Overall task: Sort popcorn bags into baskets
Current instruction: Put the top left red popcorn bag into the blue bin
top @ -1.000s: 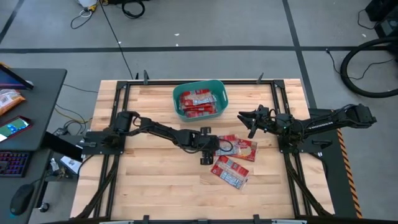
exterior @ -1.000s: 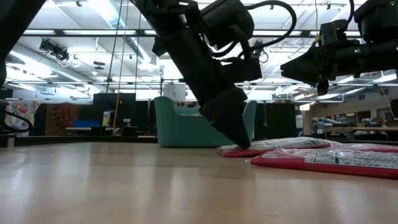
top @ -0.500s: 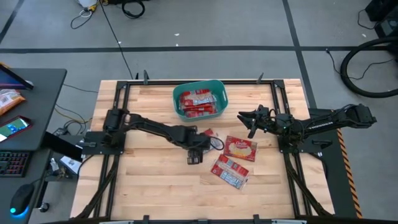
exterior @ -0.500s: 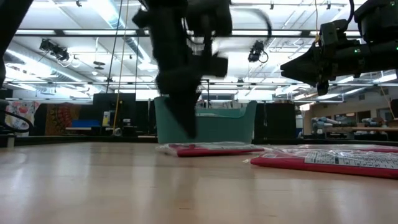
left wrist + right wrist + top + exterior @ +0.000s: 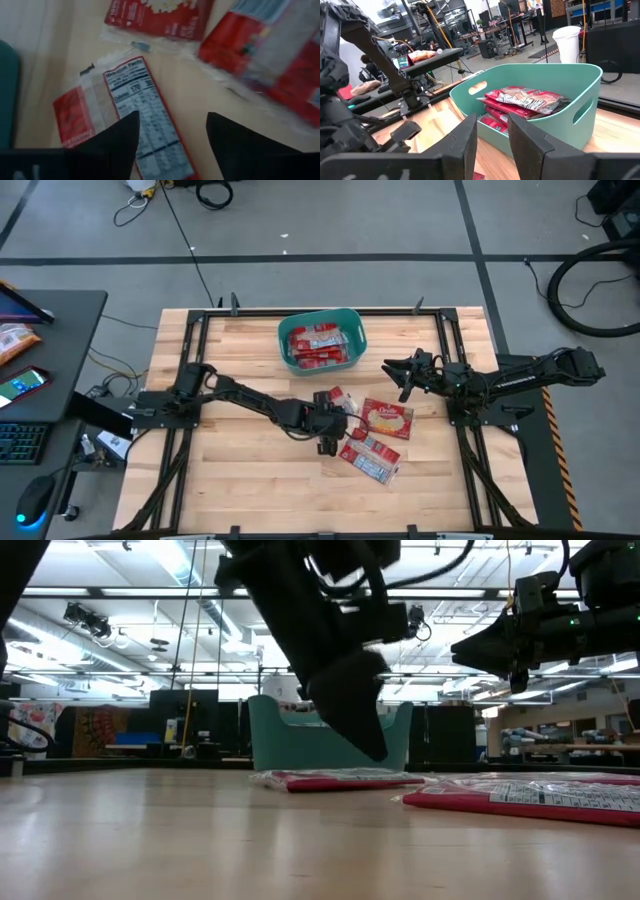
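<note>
The left gripper (image 5: 330, 442) hangs over the middle of the table with its fingers (image 5: 114, 141) spread apart and nothing between them — in its wrist view a popcorn bag (image 5: 131, 120) lies flat on the wood directly beyond the fingertips, its white nutrition panel up. In the high view that bag (image 5: 331, 402) sits just beside the gripper, on the tub's side of it, apart from the fingers. From table height the gripper (image 5: 372, 745) is tilted, tips clear of the bag (image 5: 335, 779) lying under it.

Two more bags lie close by: one (image 5: 387, 417) to the right of the first, picture side up, and another (image 5: 368, 457) nearer the front edge, tilted. They touch or overlap a little at their clear wrapper edges.

The teal tub (image 5: 321, 317) stands near the back edge of the table (image 5: 240, 480), well apart from the loose bags. It holds several red bags (image 5: 322, 345) stacked flat; the right wrist view shows them (image 5: 527, 99) lying below the rim of the tub (image 5: 580, 87).

The right gripper (image 5: 396, 370) waits to the right of the tub, raised off the table — its fingers (image 5: 465, 140) are parted and hold nothing, and they point toward the tub.
</note>
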### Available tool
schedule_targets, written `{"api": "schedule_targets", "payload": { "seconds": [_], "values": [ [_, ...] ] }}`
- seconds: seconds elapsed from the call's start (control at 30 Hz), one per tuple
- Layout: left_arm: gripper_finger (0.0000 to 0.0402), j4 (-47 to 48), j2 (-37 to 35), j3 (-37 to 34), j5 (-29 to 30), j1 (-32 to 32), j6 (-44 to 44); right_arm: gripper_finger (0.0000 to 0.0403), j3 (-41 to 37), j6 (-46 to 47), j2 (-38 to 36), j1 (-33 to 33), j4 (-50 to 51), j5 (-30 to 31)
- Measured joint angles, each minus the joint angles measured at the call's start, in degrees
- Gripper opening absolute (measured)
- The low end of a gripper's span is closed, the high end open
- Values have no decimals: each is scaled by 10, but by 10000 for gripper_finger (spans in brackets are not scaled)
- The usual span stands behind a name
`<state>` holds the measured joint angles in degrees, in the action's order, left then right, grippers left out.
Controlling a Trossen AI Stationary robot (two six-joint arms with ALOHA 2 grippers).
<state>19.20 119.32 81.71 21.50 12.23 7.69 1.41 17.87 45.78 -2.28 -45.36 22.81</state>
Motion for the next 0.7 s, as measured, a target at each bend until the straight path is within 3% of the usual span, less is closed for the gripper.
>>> {"api": "schedule_targets", "payload": {
  "seconds": [0.17, 0.37, 0.5, 0.7],
  "values": [
    [264, 0, 27, 0, 54, 0, -21, 115, 0, 0, 0, 0, 0, 0],
    [260, 14, 45, 3, 72, -1, -35, 115, 0, 0, 0, 0, 0, 0],
    [226, 40, 45, 3, 72, -1, -37, 115, 0, 0, 0, 0, 0, 0],
    [130, 72, 46, 3, 73, 0, -44, 115, 0, 0, 0, 0, 0, 0]
  ]
}}
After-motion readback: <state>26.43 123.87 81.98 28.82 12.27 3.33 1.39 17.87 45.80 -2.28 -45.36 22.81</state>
